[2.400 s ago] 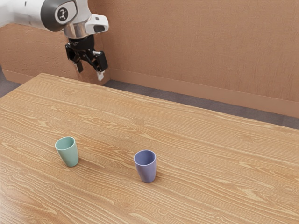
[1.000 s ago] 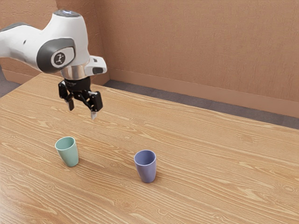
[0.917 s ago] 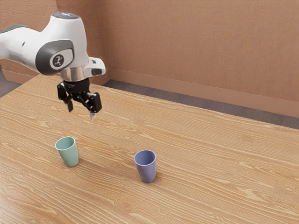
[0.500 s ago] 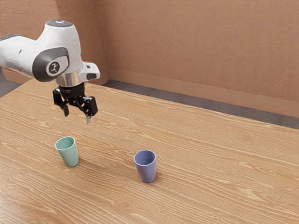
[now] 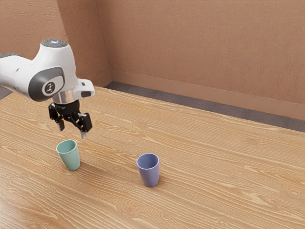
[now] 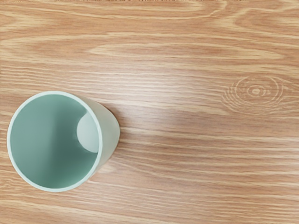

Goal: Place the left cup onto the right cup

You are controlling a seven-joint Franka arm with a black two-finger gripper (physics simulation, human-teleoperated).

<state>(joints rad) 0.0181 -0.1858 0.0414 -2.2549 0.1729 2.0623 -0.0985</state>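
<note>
Gripper is released and empty, poised just above the green cup, spread wide to straddle it. Green cup is upright on the table, well apart from the purple cup, which is the stacking target.

The left cup is a pale sea-green tumbler, narrower at the foot than at the rim. It stands upright on the bench with its mouth open upward. In the wrist view its smooth inside is bare down to the round base. The right cup is lavender-blue and of like shape. It also stands upright, well apart from the green one, at about 4 o'clock in the exterior view.
</note>
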